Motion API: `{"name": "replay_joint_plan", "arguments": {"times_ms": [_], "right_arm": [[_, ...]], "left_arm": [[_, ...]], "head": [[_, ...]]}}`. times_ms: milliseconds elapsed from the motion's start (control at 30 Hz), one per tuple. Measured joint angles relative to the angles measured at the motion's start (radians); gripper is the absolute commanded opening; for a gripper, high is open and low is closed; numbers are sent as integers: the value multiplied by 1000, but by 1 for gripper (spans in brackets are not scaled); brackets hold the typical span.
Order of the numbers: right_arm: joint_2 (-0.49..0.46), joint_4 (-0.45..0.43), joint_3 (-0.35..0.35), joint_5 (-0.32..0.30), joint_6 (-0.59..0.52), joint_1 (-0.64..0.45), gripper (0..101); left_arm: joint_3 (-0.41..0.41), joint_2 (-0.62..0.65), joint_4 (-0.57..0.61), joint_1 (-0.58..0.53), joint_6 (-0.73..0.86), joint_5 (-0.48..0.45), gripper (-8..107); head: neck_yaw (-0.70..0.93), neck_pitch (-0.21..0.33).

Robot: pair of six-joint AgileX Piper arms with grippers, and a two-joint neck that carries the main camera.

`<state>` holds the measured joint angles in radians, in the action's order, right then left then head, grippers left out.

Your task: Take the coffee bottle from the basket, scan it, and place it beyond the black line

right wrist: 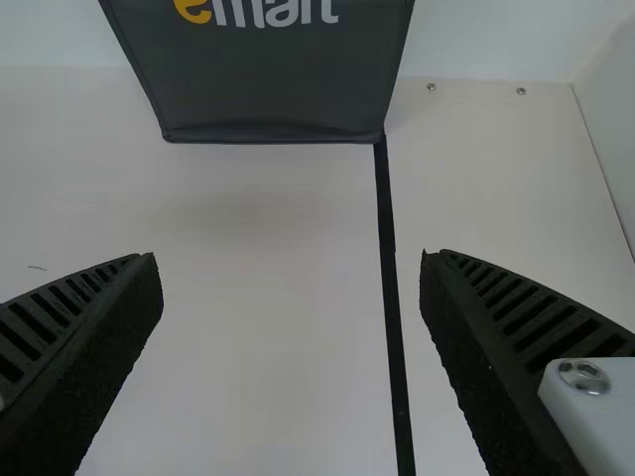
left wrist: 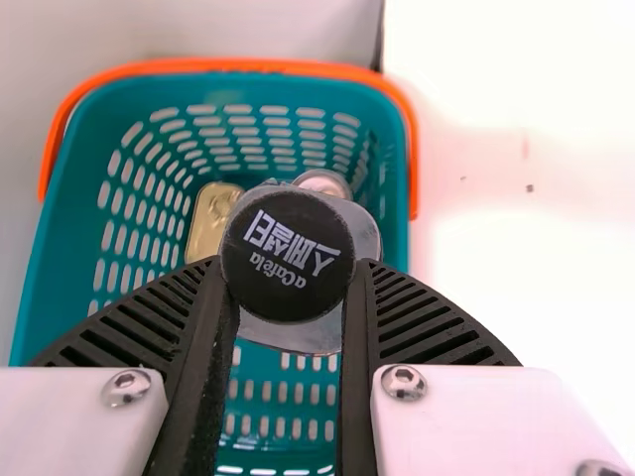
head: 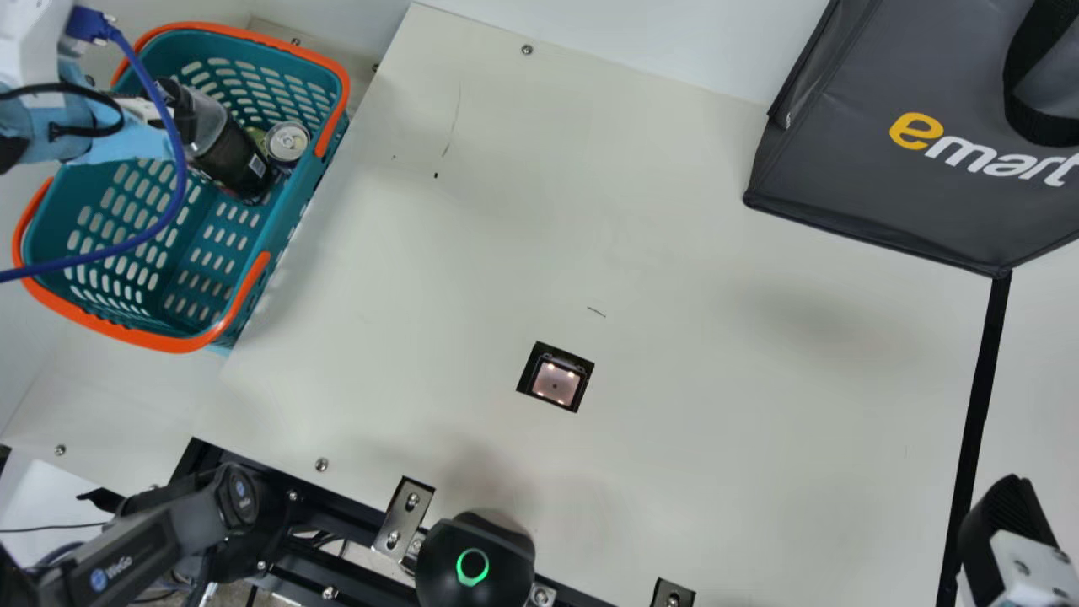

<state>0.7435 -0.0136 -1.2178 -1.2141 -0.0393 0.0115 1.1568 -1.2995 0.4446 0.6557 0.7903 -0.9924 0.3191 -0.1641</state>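
One spread, empty right pincer (right wrist: 290,260) hangs over the black line (head: 982,379), towards the right of the table's (head: 716,421) near edge. Farther in from that edge lies the scanner (head: 556,381); beyond, by the left edge, stands the basket (head: 299,196). Inside it leans the coffee bottle (head: 236,160), its cap (left wrist: 288,243) end clasped by the left pincer (left wrist: 288,263). I judge taking it out to be the step in hand; next it wants a straight lift clear of the rim, then a turn of its barcode to the scanner. Counted: one bottle, two cans (left wrist: 322,181) beside it, one basket with two orange handles (head: 152,340), one scanner, one line, and one grey bag (head: 893,185) at the far edge.
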Motion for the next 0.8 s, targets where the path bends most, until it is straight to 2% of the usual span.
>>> {"name": "replay_joint_plan", "arguments": {"times_ms": [367, 800], "right_arm": [[0, 0, 0, 0, 0, 0, 91], [0, 0, 0, 0, 0, 0, 91]], "left_arm": [[67, 43, 3, -74, -37, -67, 10], [73, 95, 4, -182, -73, -100, 10]], "head": [[0, 0], [0, 0]]}}
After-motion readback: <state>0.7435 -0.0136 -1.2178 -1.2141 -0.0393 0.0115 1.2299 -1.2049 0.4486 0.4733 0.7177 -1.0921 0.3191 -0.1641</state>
